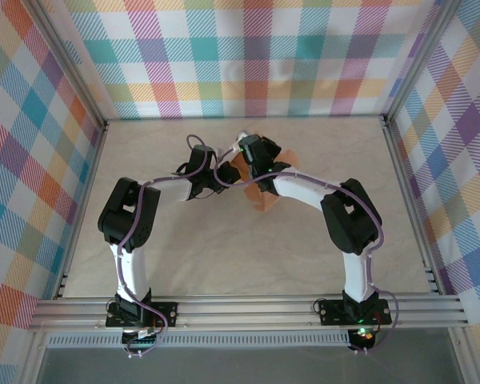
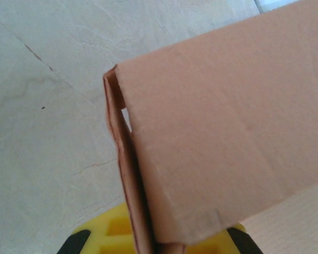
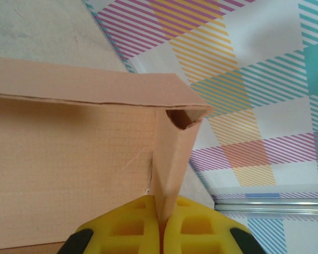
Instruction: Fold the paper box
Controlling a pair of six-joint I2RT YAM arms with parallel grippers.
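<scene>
The paper box [image 1: 266,200] is salmon-orange card, part folded and held up over the middle of the table between both arms. My left gripper [image 1: 221,178] is shut on it. In the left wrist view a folded double wall of the paper box [image 2: 222,132] runs down between the yellow fingers [image 2: 108,230], and a broad panel hides most of them. My right gripper [image 1: 248,160] is shut on it too. In the right wrist view its yellow pads [image 3: 132,222] pinch a narrow folded wall, open at its top end, of the paper box [image 3: 69,159], whose flat base panel spreads to the left.
The pale marbled tabletop [image 1: 224,264] is ringed by plaid walls [image 1: 256,56]. Aluminium rails [image 1: 248,308] run along the near edge and up the corner posts [image 1: 416,64]. In the right wrist view the plaid wall [image 3: 265,79] and a rail [image 3: 270,203] stand close behind the box.
</scene>
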